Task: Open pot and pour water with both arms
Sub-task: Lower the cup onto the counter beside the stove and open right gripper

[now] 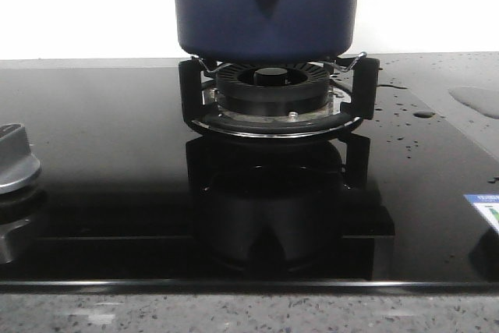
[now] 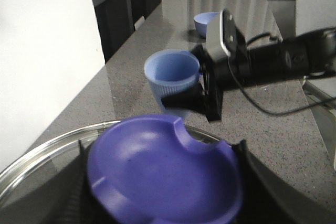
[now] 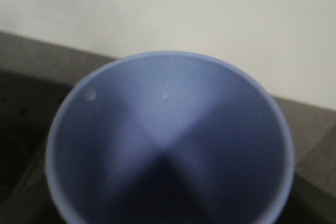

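The dark navy pot (image 1: 265,13) stands on the burner at the top middle; its top is cut off by the frame. My left gripper (image 2: 163,182) is shut on the purple knob (image 2: 157,166) of a glass lid (image 2: 31,150), one black finger (image 2: 257,182) on each side. Grey counter shows through the glass. My right gripper (image 2: 194,100) is shut on a light blue ribbed cup (image 2: 170,74), held upright beyond the lid. The cup (image 3: 168,129) fills the right wrist view and hides the fingers. Water lies as drops (image 1: 425,114) and a shallow patch (image 1: 475,100) on the hob.
The black burner ring (image 1: 273,87) and its pan supports sit under the pot on the glossy black hob (image 1: 117,154). A silver stove knob (image 1: 15,161) is at the left edge. A blue bowl (image 2: 205,22) rests farther along the grey counter, near a dark cabinet (image 2: 121,3).
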You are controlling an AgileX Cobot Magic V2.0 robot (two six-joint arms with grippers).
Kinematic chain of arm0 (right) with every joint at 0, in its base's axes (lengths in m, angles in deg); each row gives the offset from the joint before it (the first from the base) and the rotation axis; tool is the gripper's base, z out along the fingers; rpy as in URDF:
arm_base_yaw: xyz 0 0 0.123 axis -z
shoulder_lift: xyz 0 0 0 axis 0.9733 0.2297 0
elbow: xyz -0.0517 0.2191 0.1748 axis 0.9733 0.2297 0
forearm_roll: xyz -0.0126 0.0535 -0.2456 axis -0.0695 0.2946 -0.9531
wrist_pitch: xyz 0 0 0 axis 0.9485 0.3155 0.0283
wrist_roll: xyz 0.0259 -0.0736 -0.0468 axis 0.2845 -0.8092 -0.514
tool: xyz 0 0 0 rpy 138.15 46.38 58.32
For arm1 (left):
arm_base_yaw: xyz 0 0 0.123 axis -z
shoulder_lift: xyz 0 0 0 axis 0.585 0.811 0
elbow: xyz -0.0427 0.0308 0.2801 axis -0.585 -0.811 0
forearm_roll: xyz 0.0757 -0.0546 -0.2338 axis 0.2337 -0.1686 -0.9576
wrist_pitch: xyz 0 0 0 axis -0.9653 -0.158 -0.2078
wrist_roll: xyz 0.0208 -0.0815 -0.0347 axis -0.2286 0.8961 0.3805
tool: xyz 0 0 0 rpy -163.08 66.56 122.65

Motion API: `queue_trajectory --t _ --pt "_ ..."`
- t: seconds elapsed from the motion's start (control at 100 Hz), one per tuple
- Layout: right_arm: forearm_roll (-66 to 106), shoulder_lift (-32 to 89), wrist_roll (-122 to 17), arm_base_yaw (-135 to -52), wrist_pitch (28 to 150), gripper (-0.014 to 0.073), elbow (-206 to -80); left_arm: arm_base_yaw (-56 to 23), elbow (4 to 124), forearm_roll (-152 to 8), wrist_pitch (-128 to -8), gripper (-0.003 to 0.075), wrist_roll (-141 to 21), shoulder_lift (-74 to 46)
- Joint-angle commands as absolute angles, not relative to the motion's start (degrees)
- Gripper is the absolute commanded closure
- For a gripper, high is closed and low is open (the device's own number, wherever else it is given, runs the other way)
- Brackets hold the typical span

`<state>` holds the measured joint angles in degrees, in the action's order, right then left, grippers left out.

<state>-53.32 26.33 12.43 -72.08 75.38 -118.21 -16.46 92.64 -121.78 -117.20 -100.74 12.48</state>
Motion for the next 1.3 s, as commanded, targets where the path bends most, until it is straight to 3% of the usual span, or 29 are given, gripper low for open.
queue_trajectory --t 0.0,0.24,0.32,0.46,0.53,1.02,1.14,1.25,1.26,1.29 --pt "-53.8 25.4 13.2 -69.6 65.9 0.0354 -115.0 -16.0 94.3 -128.6 -115.7 0.046 -101.4 11.6" --pt "-53.8 26.1 13.2 -68.5 64.1 0.0335 -111.0 -16.0 94.3 -128.7 -115.4 0.046 -101.4 12.5" --pt "-53.8 26.1 13.2 -68.5 63.5 0.025 -111.0 -16.0 94.3 -128.7 -115.4 0.046 -101.4 12.5" --pt "-51.5 25.9 13.2 -68.5 63.8 0.0028 -111.0 -16.0 94.3 -128.7 -115.4 0.0461 -101.4 12.5" --pt "-50.4 25.4 13.2 -68.5 64.1 -0.002 -111.0 -16.0 94.3 -128.9 -115.0 0.046 -101.4 12.5" --pt "-49.1 5.9 13.6 -68.6 64.3 -0.0022 -113.1 -16.0 94.3 -137.4 -111.5 0.046 -106.6 16.9" --pt "-49.1 0.5 13.6 -68.6 68.2 0.0062 -113.1 -15.7 94.3 -138.2 -111.6 0.046 -107.2 19.9" --pt "-49.1 -2.8 13.6 -68.6 73.0 0.032 -113.1 -15.7 94.3 -137.8 -112.5 0.046 -107.2 22.6" --pt "-49.1 -3.1 13.6 -68.6 73.7 0.0384 -113.1 -15.7 94.3 -137.8 -112.5 0.046 -107.2 22.9" --pt "-49.1 -3.7 13.6 -68.6 74.9 0.0471 -113.1 -15.7 94.3 -137.8 -112.6 0.046 -107.2 23.4"
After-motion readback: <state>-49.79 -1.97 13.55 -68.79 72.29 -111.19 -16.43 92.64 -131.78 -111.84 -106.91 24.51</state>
